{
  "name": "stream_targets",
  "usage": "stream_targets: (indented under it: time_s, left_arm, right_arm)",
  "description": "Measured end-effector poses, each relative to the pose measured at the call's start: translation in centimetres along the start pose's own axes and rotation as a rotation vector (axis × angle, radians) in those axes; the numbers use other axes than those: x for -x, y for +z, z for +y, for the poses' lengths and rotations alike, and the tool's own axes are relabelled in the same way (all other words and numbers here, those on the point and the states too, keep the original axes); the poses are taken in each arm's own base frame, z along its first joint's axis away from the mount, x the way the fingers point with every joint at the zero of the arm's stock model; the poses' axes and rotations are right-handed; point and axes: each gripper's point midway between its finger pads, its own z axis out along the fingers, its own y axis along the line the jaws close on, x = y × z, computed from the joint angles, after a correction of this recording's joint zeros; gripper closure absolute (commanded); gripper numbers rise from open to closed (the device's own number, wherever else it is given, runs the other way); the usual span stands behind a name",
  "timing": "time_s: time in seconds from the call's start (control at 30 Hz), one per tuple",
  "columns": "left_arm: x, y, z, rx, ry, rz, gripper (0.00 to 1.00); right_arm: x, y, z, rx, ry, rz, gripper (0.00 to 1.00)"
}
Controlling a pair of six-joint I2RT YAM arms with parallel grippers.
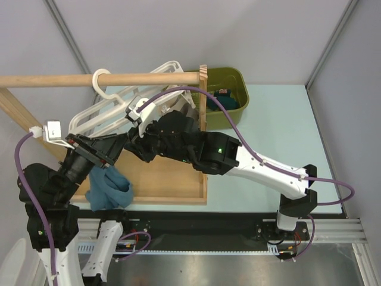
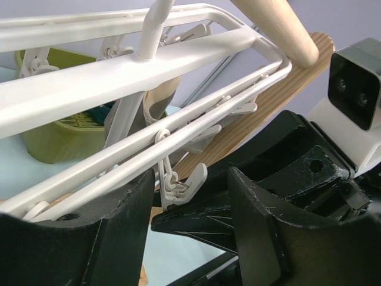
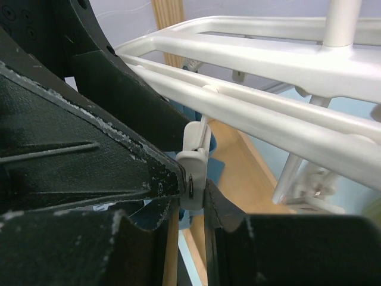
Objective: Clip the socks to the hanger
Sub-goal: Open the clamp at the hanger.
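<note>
Hovering the left arm over a bunched teal sock, closing the half-open, still empty left gripper, pinching the right gripper tight on a clip peg under the white hanger on the wooden rod — more socks in the green bin behind.

White bar hanger hangs tilted by its ring hook from wooden rod; peg dangles from a bar. Teal sock bunched below; another sock in green bin.
</note>
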Motion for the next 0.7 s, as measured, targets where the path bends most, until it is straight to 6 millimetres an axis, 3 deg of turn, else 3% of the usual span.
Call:
stream_targets:
  time_s: [0.7]
  left_arm:
    - [-0.3,0.9,1.7,0.036,0.079,0.028,0.54]
  right_arm:
    - [-0.2,0.6,-0.2,0.017,0.024,0.036,1.0]
